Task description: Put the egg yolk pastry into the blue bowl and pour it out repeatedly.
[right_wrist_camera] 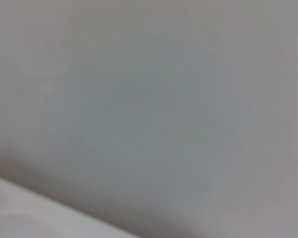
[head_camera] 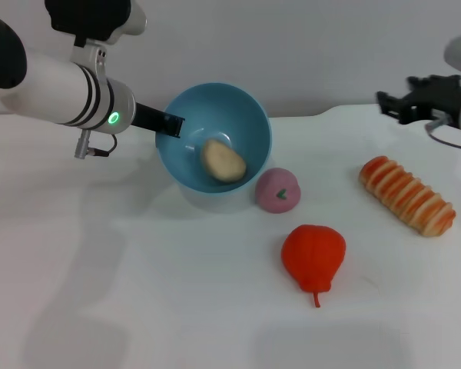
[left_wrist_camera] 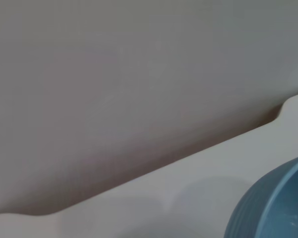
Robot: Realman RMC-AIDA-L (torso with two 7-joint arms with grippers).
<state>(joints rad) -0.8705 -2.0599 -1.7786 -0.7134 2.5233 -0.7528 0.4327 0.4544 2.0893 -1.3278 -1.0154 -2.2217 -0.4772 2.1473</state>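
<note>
My left gripper (head_camera: 169, 124) is shut on the left rim of the blue bowl (head_camera: 242, 115) and holds it tipped on its side, with the opening facing front and right. The egg yolk pastry (head_camera: 222, 161), a pale tan lump, lies inside the bowl against its lower wall, close to the rim. The bowl's lower edge is at or just above the white table (head_camera: 100, 292). In the left wrist view only a piece of the blue bowl's (left_wrist_camera: 273, 208) outer wall, rim and inside shows. My right gripper (head_camera: 392, 104) is moving at the far right, away from everything.
A pink ball with a green mark (head_camera: 277, 190) sits just right of the bowl's lower rim. A red pear-shaped toy (head_camera: 313, 256) lies in front of it. An orange-striped bread roll (head_camera: 407, 195) lies at the right. The table's back edge meets a grey wall.
</note>
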